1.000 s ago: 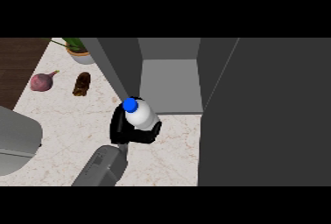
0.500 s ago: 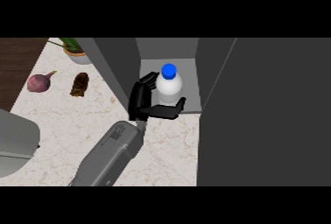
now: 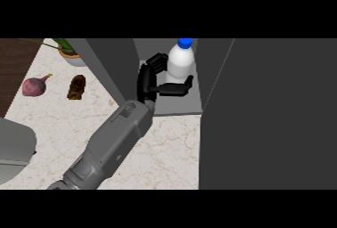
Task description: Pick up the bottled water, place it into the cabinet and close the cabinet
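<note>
Bottled water is in the grasp of the left hand, whose grey forearm enters at the near edge of the marbled counter and slants up toward the cabinet. Nearest of all, well to the left of the cabinet, a grey rounded object sits at the counter's edge, only partly in view. To the right of the cabinet's opening, a wide dark panel fills that whole side from near to far; whether it is the cabinet's door cannot be told. The forearm ends at the front lip of the cabinet's pale grey floor, and the black hand is inside the opening. Its fingers curl against the bottle's left flank and its thumb crosses in front of the bottle's base, so the hand is clasped round it. The bottle is upright within the cabinet, white with a blue cap, toward the back of the compartment. Left of the cabinet, at about the bottle's depth, a brown item and a purple bulb-shaped vegetable lie apart on the counter. Farther back, just beside the cabinet's left wall, is a potted plant.
</note>
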